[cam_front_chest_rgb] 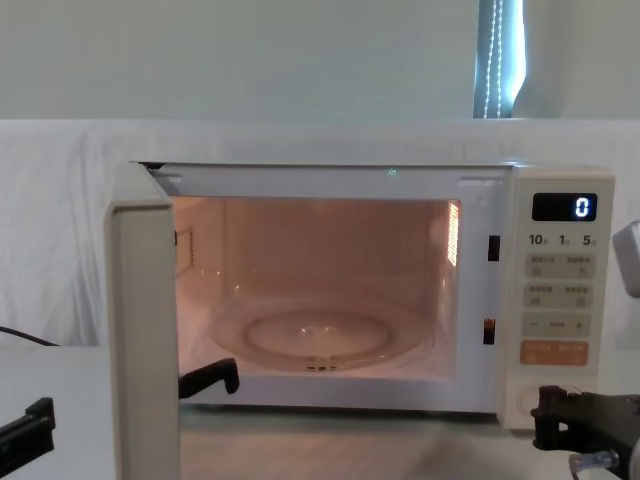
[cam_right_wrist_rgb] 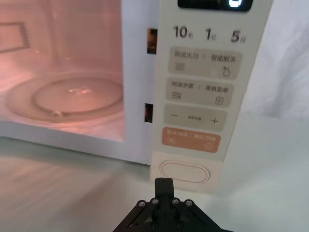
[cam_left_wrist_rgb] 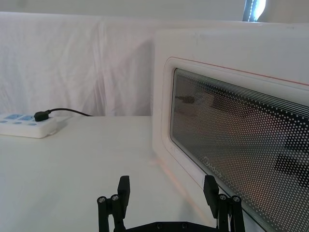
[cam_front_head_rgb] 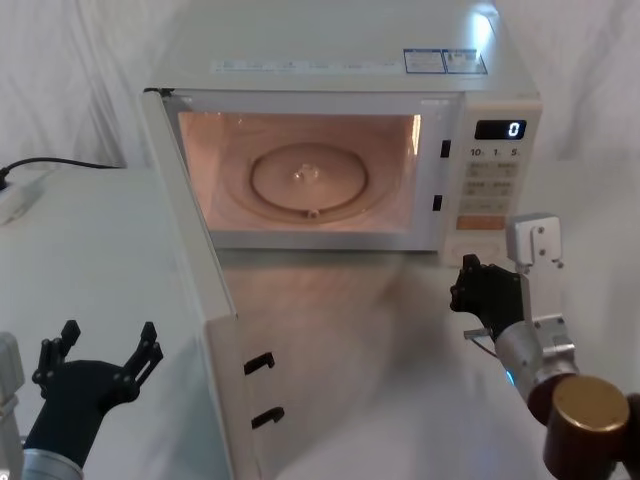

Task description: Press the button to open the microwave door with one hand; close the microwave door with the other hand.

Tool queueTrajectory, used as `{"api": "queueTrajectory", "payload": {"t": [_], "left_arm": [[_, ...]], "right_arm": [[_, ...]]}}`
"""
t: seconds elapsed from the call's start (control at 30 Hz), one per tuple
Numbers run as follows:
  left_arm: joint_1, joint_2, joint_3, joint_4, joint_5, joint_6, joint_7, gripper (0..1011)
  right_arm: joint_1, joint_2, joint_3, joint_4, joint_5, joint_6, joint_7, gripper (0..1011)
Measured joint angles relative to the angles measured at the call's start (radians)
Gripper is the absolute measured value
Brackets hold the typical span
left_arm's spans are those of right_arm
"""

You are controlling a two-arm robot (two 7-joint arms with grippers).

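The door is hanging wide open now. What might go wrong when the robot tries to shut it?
The left hand sits open just outside the microwave door; an off-centre push could shove the whole oven instead of swinging the door shut. The right hand, closed, is near the button and might bump it, popping the door again.

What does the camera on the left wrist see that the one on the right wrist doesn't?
Left wrist only: the outer face of the open microwave door with its dotted glass, a power strip, and the open left gripper. Right wrist only: the button, the orange key, the lit cavity with its turntable, and the shut right gripper. Both: the white table.
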Motion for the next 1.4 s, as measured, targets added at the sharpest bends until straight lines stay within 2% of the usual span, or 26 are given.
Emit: {"api": "queueTrajectory", "payload": {"t": [0.23,0.33,0.57,0.67,0.8,1.1,1.2,1.23,1.4], "left_arm": [[0.0,0.0,0.0,0.0,0.0,0.0,0.0,1001],[0.0,0.0,0.0,0.0,0.0,0.0,0.0,1001],[0.0,0.0,0.0,0.0,0.0,0.0,0.0,1001],[0.0,0.0,0.0,0.0,0.0,0.0,0.0,1001],[0.0,0.0,0.0,0.0,0.0,0.0,0.0,1001],[0.0,0.0,0.0,0.0,0.0,0.0,0.0,1001],[0.0,0.0,0.0,0.0,0.0,0.0,0.0,1001],[0.0,0.0,0.0,0.0,0.0,0.0,0.0,1001],[0.0,0.0,0.0,0.0,0.0,0.0,0.0,1001]], "right_arm": [[-0.081,0.034,-0.008,-0.122,0.011,0.006,0.025,4],[-0.12,0.052,0.003,-0.174,0.019,-0.003,0.027,93],[-0.171,0.076,0.031,-0.235,0.044,-0.016,0.031,267],[-0.182,0.082,0.038,-0.246,0.05,-0.02,0.031,335],[-0.196,0.092,0.047,-0.255,0.056,-0.029,0.031,503],[-0.217,0.103,0.066,-0.258,0.06,-0.055,0.022,775],[-0.221,0.105,0.071,-0.258,0.062,-0.058,0.019,829],[-0.223,0.105,0.074,-0.258,0.063,-0.061,0.018,882],[-0.231,0.107,0.087,-0.258,0.066,-0.064,0.011,1001]]}}
